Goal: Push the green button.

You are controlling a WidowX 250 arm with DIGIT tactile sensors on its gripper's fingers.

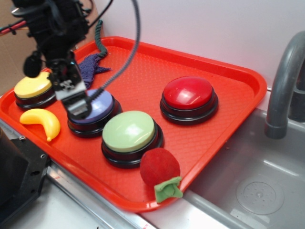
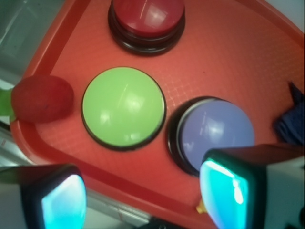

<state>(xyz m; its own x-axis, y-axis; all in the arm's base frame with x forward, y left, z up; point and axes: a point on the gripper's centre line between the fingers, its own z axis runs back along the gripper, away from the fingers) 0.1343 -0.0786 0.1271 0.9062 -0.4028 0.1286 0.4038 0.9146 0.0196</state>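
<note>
The green button (image 1: 128, 131) (image 2: 123, 106), a large pale-green dome on a black base, sits on the red tray (image 1: 209, 138) near its front edge. My gripper (image 1: 77, 106) (image 2: 143, 202) hangs above the lavender-blue button (image 1: 97, 107) (image 2: 214, 131), to the left of the green one in the exterior view, not touching either. It is open, its two teal-padded fingers (image 2: 224, 188) wide apart with nothing between them. In the wrist view the green button lies ahead of the gap, slightly left of centre.
A red button (image 1: 188, 95) (image 2: 147, 18) stands behind the green one, and a yellow button (image 1: 33, 88) at the tray's left. A toy banana (image 1: 43, 122), a red plush ball (image 1: 160, 166) (image 2: 42, 98) with green leaf, and a dark blue cloth (image 1: 93, 67) lie on the tray. A sink and faucet (image 1: 283, 86) are on the right.
</note>
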